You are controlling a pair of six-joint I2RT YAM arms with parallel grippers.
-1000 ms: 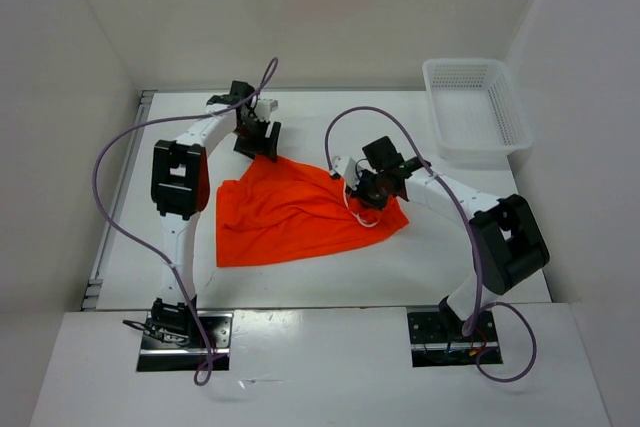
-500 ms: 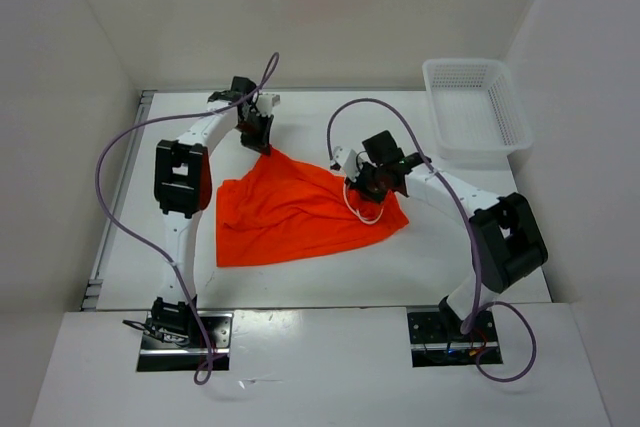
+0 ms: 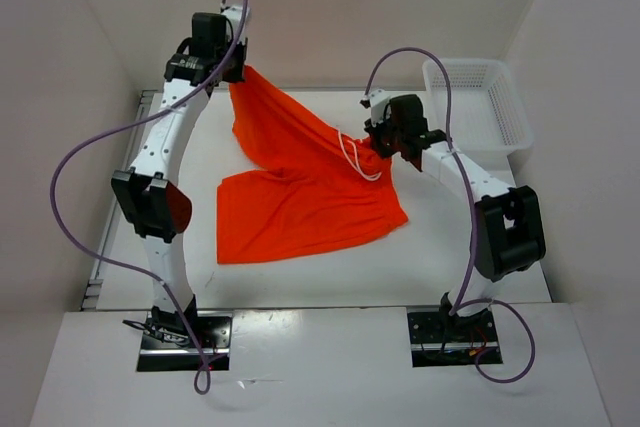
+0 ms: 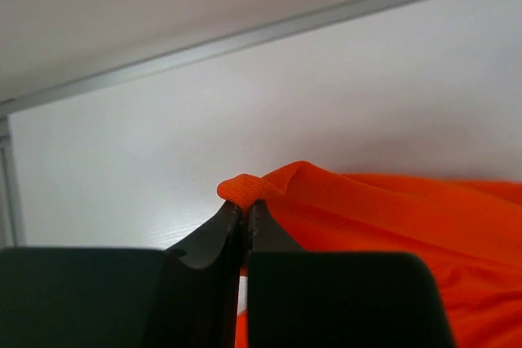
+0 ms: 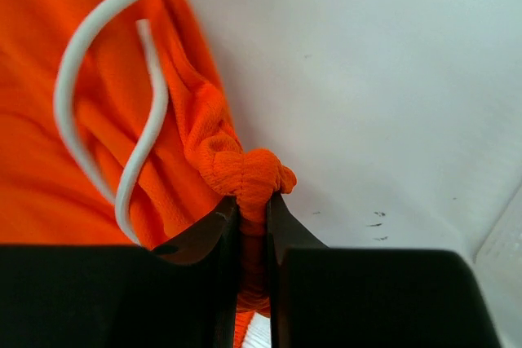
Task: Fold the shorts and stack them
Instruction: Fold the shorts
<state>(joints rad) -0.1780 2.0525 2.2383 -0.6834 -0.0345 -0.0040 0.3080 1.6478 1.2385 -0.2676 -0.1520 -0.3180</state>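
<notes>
Now tabletop [image 3: 300, 277] bears only near half of shorts [image 3: 300, 197]; far edge newly hoisted, slung between arms. Left claw [image 4: 243, 208], just snapped closed, pinches far-left corner; right claw [image 5: 253, 197] clamps bunched waistband. White drawstring [image 5: 73, 103] dangles. Fold-over ready.

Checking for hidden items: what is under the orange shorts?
Under the far edge, held up by the left hand and right hand, only white table shows. The near half of the shorts lies flat, hiding anything beneath it.

Wrist views crop the shorts [image 4: 391, 226]; the drawstring [image 5: 160, 107] exits the top edge.
</notes>
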